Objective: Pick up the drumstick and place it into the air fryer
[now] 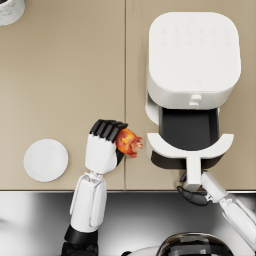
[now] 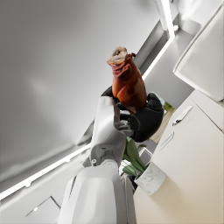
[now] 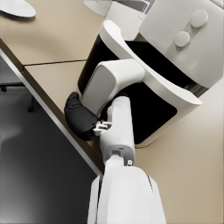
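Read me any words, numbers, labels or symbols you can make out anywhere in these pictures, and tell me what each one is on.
No text can be read in any view.
Air fryer top: two rows of faint grey marks, probably control icons, too small and blurred to read.
Air fryer front: one tiny mark above the handle, illegible.
Drumstick, left hand, right hand, white plate and countertop: no markings visible.

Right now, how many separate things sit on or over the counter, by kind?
Air fryer: 1
Drumstick, held by the left hand: 1
White plate: 1
Pot at the far corner: 1
Total: 4
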Robot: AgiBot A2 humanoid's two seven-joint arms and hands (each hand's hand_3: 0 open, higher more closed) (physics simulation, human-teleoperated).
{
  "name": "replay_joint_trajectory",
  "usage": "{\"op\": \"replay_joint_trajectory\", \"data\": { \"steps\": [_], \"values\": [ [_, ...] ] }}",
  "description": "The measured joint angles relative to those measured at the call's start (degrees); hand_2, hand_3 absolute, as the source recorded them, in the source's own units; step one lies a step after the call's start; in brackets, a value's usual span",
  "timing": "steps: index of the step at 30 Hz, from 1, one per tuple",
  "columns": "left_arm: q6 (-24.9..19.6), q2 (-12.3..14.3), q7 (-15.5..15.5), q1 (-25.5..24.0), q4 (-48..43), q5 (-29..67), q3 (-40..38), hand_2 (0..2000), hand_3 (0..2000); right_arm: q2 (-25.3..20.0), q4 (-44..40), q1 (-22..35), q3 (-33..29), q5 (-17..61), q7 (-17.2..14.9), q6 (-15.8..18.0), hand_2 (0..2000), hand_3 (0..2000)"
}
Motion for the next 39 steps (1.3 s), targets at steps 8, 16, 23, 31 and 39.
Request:
{"op": "replay_joint_trajectory", "data": {
  "steps": [8,16,23,31,39],
  "values": [
    [-0.09,6.42,0.0,7.9,4.81,-0.4,7.56,2000,2000,6.88,5.51,-0.23,4.14,-0.04,0.14,3.34,2000,2000],
    [-0.08,14.05,-0.01,15.58,12.41,-0.43,16.08,2000,2000,8.84,7.92,-0.82,5.46,-0.26,-0.19,7.26,2000,2000],
    [-0.34,13.08,0.03,21.28,17.09,-0.39,27.74,0,1020,8.49,7.23,-0.3,5.54,-0.43,-0.51,7.4,2000,2000],
    [-0.22,9.17,0.13,14.55,13.77,-0.38,21.17,0,0,8.68,7.14,-0.11,5.75,-0.38,-0.35,7.4,2000,2000],
    [0.07,3.55,0.11,3.77,0.75,-0.41,4.38,0,0,7.55,5.31,1.38,5.48,-0.44,-0.49,8.83,2000,2000]
  ]
}}
